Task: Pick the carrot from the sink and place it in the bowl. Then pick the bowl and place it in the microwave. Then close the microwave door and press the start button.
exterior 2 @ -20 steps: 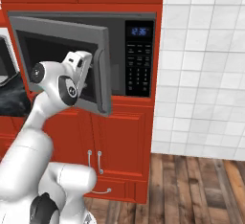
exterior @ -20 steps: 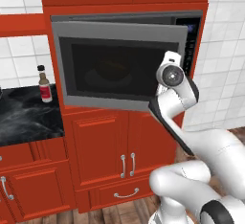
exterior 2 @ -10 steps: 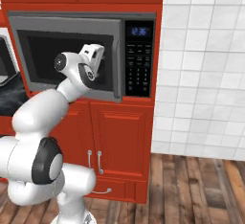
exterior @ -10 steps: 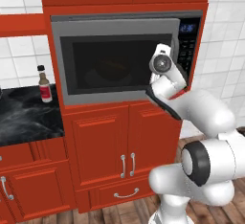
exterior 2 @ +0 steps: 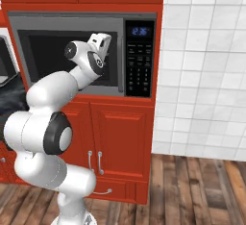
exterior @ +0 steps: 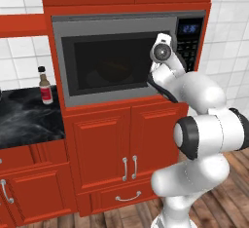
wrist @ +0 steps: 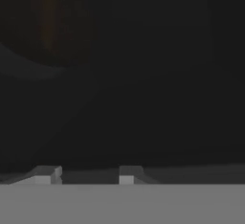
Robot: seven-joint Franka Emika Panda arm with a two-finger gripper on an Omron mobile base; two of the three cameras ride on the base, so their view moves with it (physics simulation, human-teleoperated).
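Observation:
The microwave (exterior: pixel 127 56) sits built into the red cabinets, and its door (exterior: pixel 109 64) stands closed, flush with the frame. Behind the dark glass a faint brownish round shape, the bowl (wrist: pixel 45 27), shows dimly. The carrot is hidden and the sink is out of view. My white hand (exterior: pixel 163 51) (exterior 2: pixel 98 43) presses close to the door's right side, just left of the black keypad (exterior 2: pixel 140 72) with its blue display. My gripper (wrist: pixel 87 173) faces the glass, its two fingertips (wrist: pixel 48 174) apart with nothing between them.
A small bottle (exterior: pixel 45 85) stands on the black counter (exterior: pixel 24 120) to the left. Red cabinet doors (exterior: pixel 121 149) run below the microwave. A white tiled wall (exterior 2: pixel 206 75) and wooden floor (exterior 2: pixel 192 185) lie to the right.
The microwave door has swung from ajar to fully closed. My hand followed it in towards the door's right side, and the fingers have drawn closer together.

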